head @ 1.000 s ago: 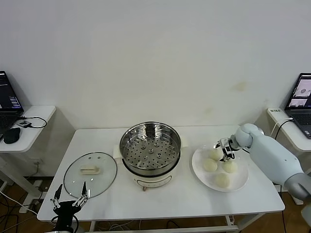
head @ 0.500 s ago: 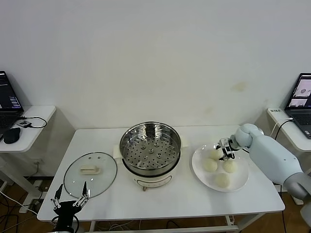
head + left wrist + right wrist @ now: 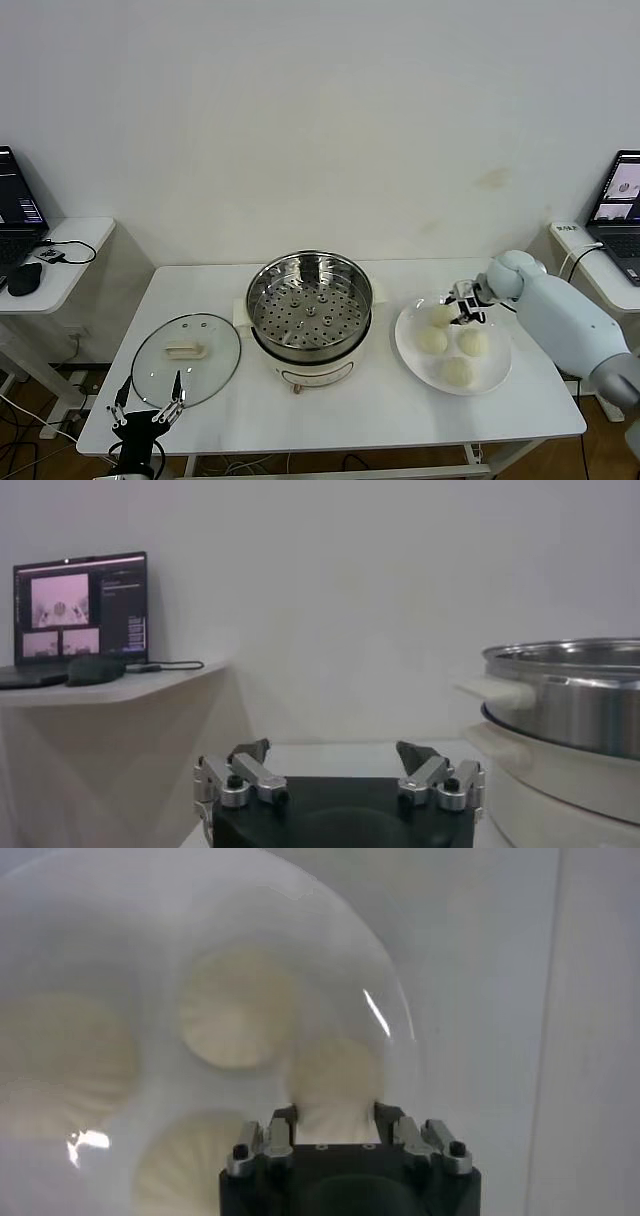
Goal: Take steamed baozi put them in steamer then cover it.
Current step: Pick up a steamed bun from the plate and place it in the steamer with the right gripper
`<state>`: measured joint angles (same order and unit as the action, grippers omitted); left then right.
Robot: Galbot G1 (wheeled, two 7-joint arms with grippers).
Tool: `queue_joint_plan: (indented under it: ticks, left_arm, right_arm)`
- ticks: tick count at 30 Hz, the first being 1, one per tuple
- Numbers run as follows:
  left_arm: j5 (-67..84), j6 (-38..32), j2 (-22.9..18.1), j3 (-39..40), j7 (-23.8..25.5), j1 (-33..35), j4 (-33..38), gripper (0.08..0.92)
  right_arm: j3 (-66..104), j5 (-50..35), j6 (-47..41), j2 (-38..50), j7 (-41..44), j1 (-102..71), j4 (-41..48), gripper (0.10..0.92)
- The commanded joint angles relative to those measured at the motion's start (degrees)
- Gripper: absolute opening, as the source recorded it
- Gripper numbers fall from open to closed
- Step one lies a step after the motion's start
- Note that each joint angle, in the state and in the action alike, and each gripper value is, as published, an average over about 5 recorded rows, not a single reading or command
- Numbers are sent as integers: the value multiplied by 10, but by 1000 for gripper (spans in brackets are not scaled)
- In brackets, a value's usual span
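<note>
White rectangular worktop (image 3: 330,405) carries three groups. Centre: round shiny stainless-steel steamer (image 3: 309,296) on a white electric base, perforated tray bare, nothing in it. To the robot's left of it: round clear glass cover (image 3: 186,359) with a cream rectangular handle, lying flat on the worktop, apart from the steamer. To the robot's right: flat white round plate (image 3: 497,375) holding four small round off-white steamed baozi. Right gripper (image 3: 464,305) is over the far side of the plate; in the right wrist view its fingers (image 3: 284,1124) are closed onto one steamed baozi (image 3: 335,1086), one finger pressed against each side of the bun. The other three buns sit on the plate beside it. Left gripper (image 3: 146,412) is held raised at the near left edge of the worktop, just off the cover's near rim, fingers (image 3: 250,752) spread wide and holding nothing. Laptops (image 3: 16,205) stand on side desks at both edges.
</note>
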<state>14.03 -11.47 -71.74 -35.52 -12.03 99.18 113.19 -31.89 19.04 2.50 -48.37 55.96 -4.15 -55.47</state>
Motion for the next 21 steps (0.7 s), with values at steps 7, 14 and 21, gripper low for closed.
queue_joint_plan:
  ticks: [7,14,21]
  left_arm:
    - [3,0,8,7,0,-5,-3,823]
    - [13,-1,15,13,4,-4,-3,823]
    - [19,-3,16,20,8,-7,-3,823]
  right_arm:
    - [-143,-192,-28,129,12,195,-187,518]
    - [-268,-284,-35,100,-12,349,-226,517]
    - [-350,-351,-20,5,-40,423,-231,524]
